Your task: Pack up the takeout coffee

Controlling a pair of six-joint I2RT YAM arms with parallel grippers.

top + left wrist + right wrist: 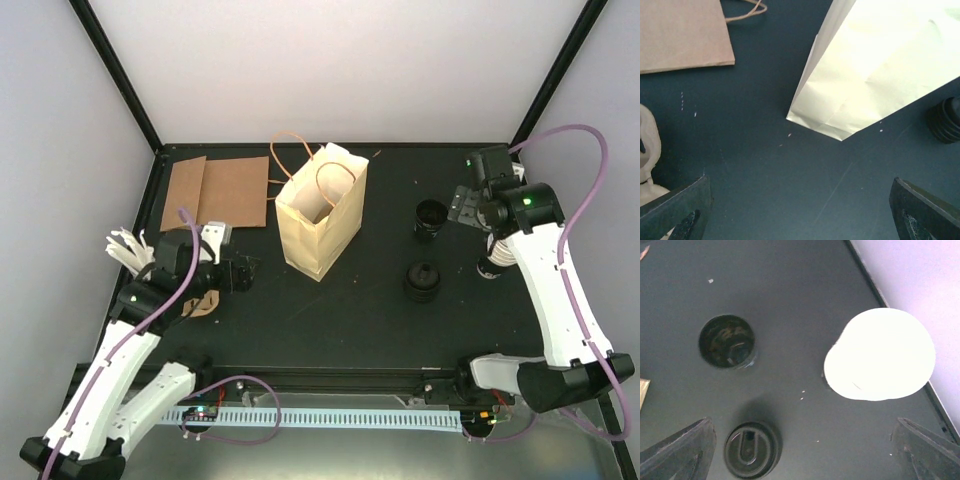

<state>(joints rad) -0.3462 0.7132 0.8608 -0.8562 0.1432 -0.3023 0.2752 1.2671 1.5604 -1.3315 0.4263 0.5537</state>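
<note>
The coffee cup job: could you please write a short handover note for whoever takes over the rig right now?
Left gripper: jaws open, empty, over the table, facing the paper bag's bottom corner.
Right gripper: jaws open, empty, above the cup, an open black container and a stack of black lids.
Cup: on the table near its right edge, outside the bag.
Bag: upright mid-table, mouth open.
Done: nothing packed yet.
Left: grasp the cup and put it in the bag.
</note>
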